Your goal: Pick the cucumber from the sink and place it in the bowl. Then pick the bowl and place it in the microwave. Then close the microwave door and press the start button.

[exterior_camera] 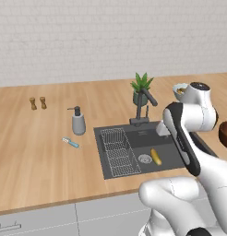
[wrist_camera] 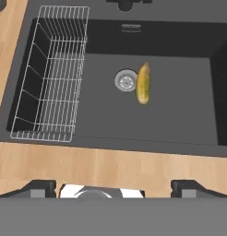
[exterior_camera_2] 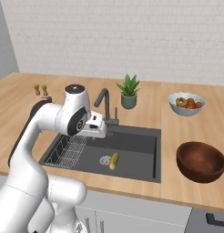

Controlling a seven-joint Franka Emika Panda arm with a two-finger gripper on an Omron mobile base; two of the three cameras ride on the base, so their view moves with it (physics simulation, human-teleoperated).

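With the tool point(wrist_camera: 113, 186) spread wide above the sink point(wrist_camera: 180, 120), the cucumber point(wrist_camera: 143, 83) beside the drain point(wrist_camera: 126, 80) risked rolling away under a misaligned descent.

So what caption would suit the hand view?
Open end effector looks down at the cucumber beside the sink drain.
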